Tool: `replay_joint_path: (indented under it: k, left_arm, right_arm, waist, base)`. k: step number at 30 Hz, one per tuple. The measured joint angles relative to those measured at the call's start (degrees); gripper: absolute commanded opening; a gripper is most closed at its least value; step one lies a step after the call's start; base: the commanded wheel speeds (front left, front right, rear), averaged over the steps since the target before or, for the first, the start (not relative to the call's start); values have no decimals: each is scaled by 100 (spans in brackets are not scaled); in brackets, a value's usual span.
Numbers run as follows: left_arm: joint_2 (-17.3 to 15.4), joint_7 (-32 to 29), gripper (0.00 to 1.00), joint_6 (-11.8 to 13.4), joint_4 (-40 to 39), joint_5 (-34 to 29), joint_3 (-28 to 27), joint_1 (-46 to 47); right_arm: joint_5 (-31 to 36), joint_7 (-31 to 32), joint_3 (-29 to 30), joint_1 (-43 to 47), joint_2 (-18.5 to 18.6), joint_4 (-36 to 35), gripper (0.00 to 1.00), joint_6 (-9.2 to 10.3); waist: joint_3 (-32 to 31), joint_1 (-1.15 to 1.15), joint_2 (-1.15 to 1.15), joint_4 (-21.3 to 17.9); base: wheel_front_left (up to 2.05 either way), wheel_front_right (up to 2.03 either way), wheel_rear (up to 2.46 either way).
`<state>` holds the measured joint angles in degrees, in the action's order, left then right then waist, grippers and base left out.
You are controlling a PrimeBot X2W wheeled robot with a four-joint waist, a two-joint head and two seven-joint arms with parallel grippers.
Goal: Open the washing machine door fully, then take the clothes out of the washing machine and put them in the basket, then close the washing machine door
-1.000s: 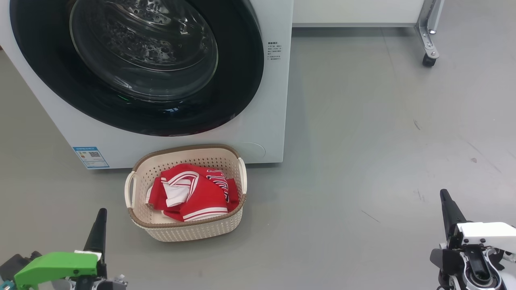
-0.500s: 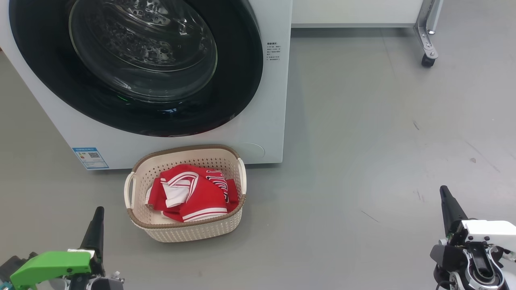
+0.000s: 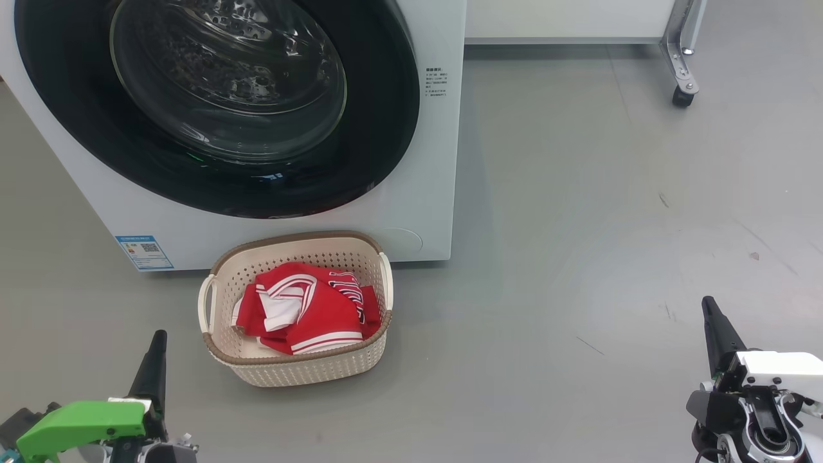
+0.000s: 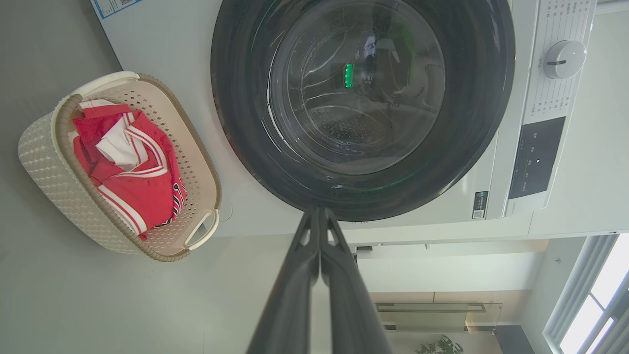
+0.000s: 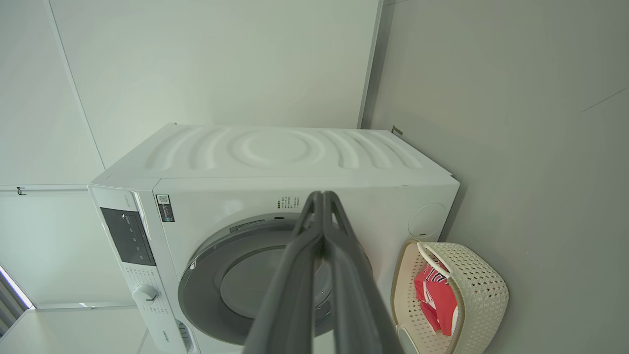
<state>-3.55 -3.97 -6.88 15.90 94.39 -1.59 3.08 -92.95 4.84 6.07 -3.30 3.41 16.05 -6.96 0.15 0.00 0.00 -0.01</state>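
Note:
The white washing machine [image 3: 424,167] fills the upper left of the head view, its round black-ringed door [image 3: 386,128] lying flat against the front. The cream basket [image 3: 302,370] stands on the floor just below the door, with the red-and-white clothes [image 3: 308,308] lying in it. My left gripper [image 3: 156,339] hangs shut and empty at the lower left, left of the basket. At the lower right my right gripper [image 3: 708,305] is shut and empty too, far from the machine. In the left wrist view the fingers [image 4: 319,216] are pressed together before the door [image 4: 481,98].
Grey floor [image 3: 578,225] spreads to the right of the machine. A metal leg on a caster [image 3: 681,96] stands at the top right. A blue sticker [image 3: 144,251] sits low on the machine's front. The control panel and knob [image 4: 560,59] appear in the left wrist view.
Both grippers have hardly moved in the head view. The basket, clothes and door stay as they were.

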Motion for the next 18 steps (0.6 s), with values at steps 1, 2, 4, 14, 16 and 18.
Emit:
replay_joint_path:
  k: [1,2,4,14,16,18]
  left_arm:
    - [0,0,0,0,1,0,0,0]
    - [0,0,0,0,1,0,0,1]
    - [0,0,0,0,2,0,0,1]
    - [0,0,0,0,5,0,-3,4]
    - [0,0,0,0,7,0,-4,4]
    - [0,0,0,0,7,0,-5,5]
  right_arm:
    - [0,-1,1,0,0,0,0,0]
    - [0,0,1,-1,0,0,0,0]
    - [0,0,2,-1,0,0,0,0]
    - [0,15,7,-1,-1,0,0,0]
    - [0,15,8,-1,-1,-1,0,0]
    - [0,15,8,-1,-1,-1,0,0]
  waist:
    - [0,0,0,0]
    - [0,0,0,0]
    - [0,0,0,0]
    - [0,0,0,0]
    - [0,0,0,0]
    - [0,0,0,0]
  base:
    - [0,0,0]
    - [0,0,0]
    - [0,0,0]
    - [0,0,0]
    - [0,0,0]
    - [0,0,0]
